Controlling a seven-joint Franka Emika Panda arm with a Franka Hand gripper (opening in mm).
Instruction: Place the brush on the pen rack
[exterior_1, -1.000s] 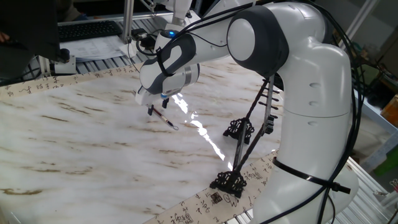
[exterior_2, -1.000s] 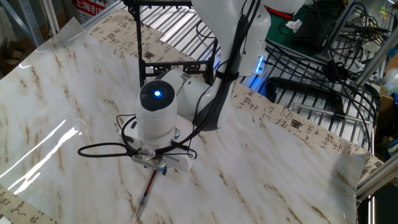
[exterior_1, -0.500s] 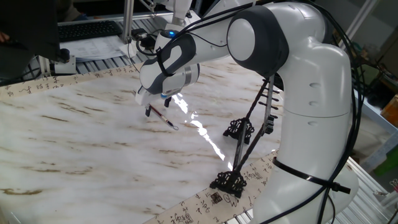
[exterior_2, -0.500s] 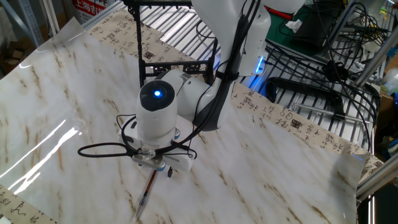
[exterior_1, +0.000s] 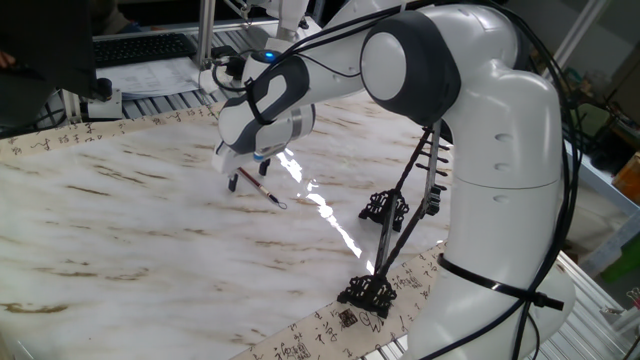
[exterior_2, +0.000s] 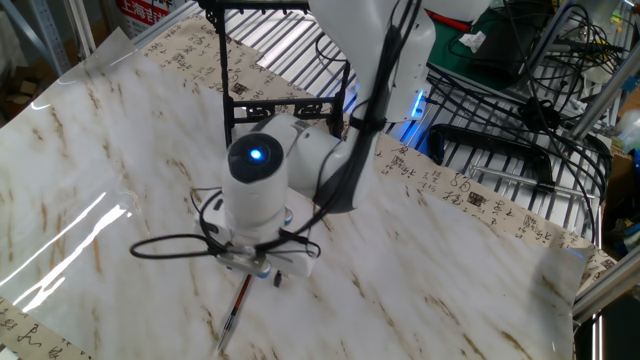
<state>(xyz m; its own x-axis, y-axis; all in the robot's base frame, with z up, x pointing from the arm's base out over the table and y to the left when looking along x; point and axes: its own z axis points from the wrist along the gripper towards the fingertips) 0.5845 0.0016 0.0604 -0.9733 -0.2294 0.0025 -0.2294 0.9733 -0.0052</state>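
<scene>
In one fixed view we see the gripper (exterior_1: 247, 175) over the brush (exterior_1: 258, 189) on the marble table (exterior_1: 120, 220); the pen rack (exterior_1: 385, 255) stands well apart. In the other fixed view, the brush (exterior_2: 235, 309) lies exposed; we cannot tell the jaw state.

Glossy marble-look table (exterior_1: 130, 230), black metal pen rack (exterior_1: 385, 240), glossy white plastic arm (exterior_1: 480, 130)

A lab: metal shelving (exterior_2: 560, 170), tangled cables (exterior_2: 545, 60), keyboard (exterior_1: 145, 47).
</scene>
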